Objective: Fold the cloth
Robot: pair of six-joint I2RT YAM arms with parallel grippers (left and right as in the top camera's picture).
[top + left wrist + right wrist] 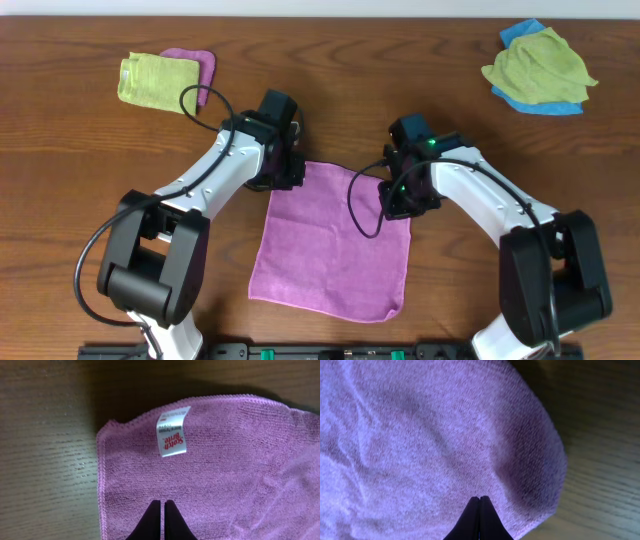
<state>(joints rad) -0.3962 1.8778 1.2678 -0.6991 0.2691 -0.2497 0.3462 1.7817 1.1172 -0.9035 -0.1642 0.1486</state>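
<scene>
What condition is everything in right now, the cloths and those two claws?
Lilac-purple square microfibre cloth: spread flat on the table, unfolded.
Small white label: facing up near one corner.
Left gripper: shut, above the label corner.
Right gripper: shut, above the other far corner.
Lime-green cloth at far left: folded, lying on a pink cloth.
Lime-green cloth at far right: crumpled, on a blue cloth.

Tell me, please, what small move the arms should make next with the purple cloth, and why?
Probably lift both grippers slightly and start drawing the far corners toward the near edge. The cloth lies flat and unfolded; the left gripper is shut at the corner with the white label, the right gripper shut at the other far corner. Whether each pinches fabric is unclear, so lift gently.
</scene>
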